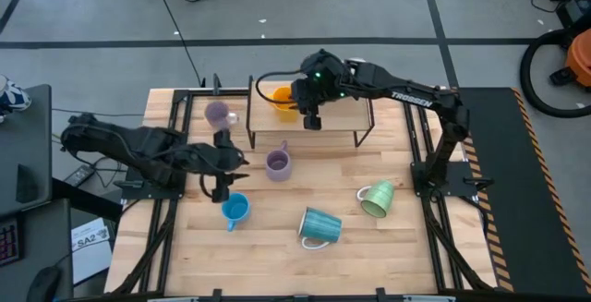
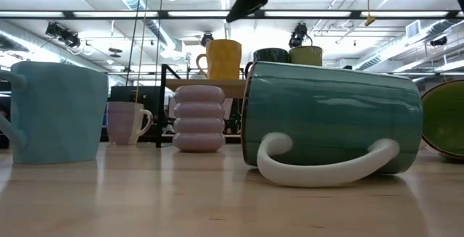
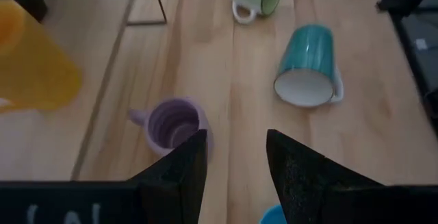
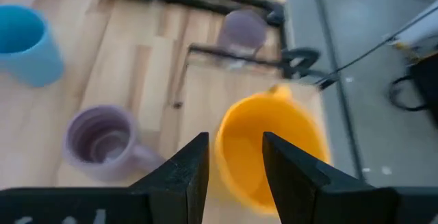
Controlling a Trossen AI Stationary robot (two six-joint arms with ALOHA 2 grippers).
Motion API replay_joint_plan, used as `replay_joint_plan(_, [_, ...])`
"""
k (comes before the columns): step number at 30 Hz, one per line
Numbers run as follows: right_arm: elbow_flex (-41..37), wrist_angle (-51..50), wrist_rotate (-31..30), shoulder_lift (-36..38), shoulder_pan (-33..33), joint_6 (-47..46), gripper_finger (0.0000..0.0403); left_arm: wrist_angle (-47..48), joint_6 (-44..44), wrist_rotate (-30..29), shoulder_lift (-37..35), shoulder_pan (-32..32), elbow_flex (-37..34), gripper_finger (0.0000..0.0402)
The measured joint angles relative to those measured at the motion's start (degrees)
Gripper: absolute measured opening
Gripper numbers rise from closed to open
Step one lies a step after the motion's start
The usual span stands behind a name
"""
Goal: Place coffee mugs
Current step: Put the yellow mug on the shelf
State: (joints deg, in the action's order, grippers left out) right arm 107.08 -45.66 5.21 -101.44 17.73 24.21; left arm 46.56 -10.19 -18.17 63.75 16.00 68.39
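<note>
A low wooden shelf rack [image 1: 337,117] stands at the table's far side. An orange mug [image 1: 282,99] [image 4: 274,148] stands on it. In the low view, a dark brown mug [image 2: 270,54] and a yellow-green one [image 2: 306,54] stand beside it. My right gripper [image 1: 311,117] [image 4: 236,172] hangs open just above the orange mug's rim. My left gripper [image 1: 220,165] [image 3: 236,176] is open, between the ribbed lavender mug [image 1: 278,163] [image 3: 174,125] and the upright blue mug [image 1: 235,210]. The teal mug [image 1: 320,226] and the pale green mug [image 1: 377,199] lie on their sides. A smooth lavender mug [image 1: 217,114] stands upright.
The rack's thin metal legs [image 1: 365,136] reach down onto the table. Bare wood lies near the front edge [image 1: 277,270]. Black frame rails [image 1: 429,210] run along both sides of the table, and a cable crosses the floor beyond the far edge.
</note>
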Motion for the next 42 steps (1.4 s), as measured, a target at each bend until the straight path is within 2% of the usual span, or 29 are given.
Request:
replay_joint_plan(6, [0.1, 0.4, 2.8, -1.1, 1.4, 0.0, 0.0142, -7.1, -0.1, 0.0, 0.0, -0.1, -6.3, 0.0158])
replay_joint_plan(13, [0.1, -0.9, 5.4, -2.6, 1.7, 1.5, 0.0142, -8.9, -0.2, -0.1, 0.0, -0.2, -8.4, 0.0158])
replay_joint_plan(23, [0.0, -1.2, 2.7, -6.3, 1.6, 3.2, 0.0142, -10.1, -0.1, 0.0, 0.0, -0.2, -8.4, 0.0158])
replay_joint_plan(30, [0.1, -1.2, -2.4, -7.2, 1.2, 3.2, 0.0139, -10.1, -0.1, 0.0, 0.0, -0.2, -8.4, 0.0158])
replay_joint_plan(35, [0.1, -1.0, -2.7, -7.2, 1.2, 2.9, 0.0109, -10.0, -0.1, 0.0, 0.0, -0.2, -8.4, 0.0158])
replay_joint_plan(42, [0.0, 0.9, -5.7, -7.3, 1.8, 2.8, 0.0041, -10.1, -0.2, 0.0, 0.0, -0.2, -8.4, 0.0158])
